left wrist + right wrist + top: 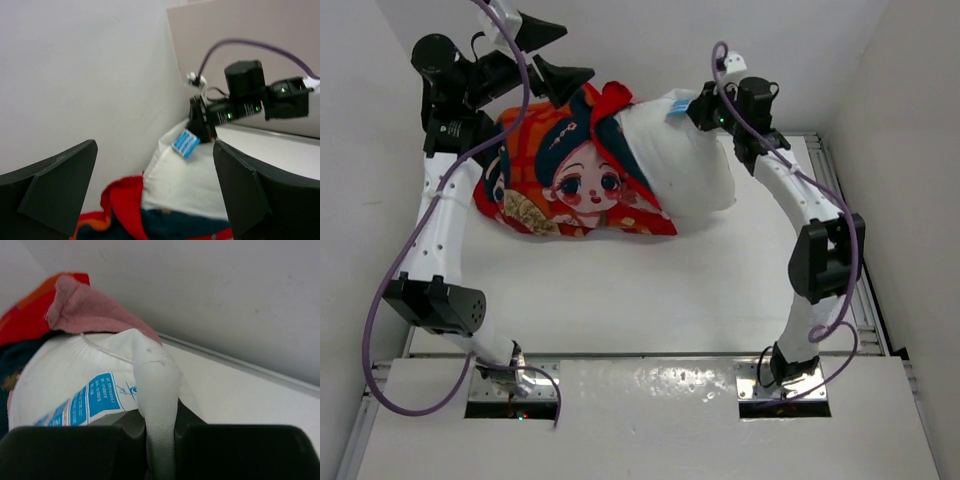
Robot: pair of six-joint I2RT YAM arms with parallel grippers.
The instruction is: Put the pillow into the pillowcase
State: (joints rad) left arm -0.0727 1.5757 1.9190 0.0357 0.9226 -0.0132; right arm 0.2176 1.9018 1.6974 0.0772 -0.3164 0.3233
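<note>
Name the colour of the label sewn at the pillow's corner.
Blue and white; the label on the pillow shows best in the right wrist view.

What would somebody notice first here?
The bright red-orange pillowcase with a big cartoon face, lying at the far side of the table. A plump white pillow sticks out of its right end, with the right gripper pinching its far corner. The left gripper hangs open near the case's far left edge.

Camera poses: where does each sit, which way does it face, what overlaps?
Top external: above, behind the bases, looking down; left arm, right arm show.
Left wrist: on the left arm, facing the right arm; own open fingers frame it.
Right wrist: looks along its shut fingers at the pinched pillow.
Shared: pillow's blue label, all three.
</note>
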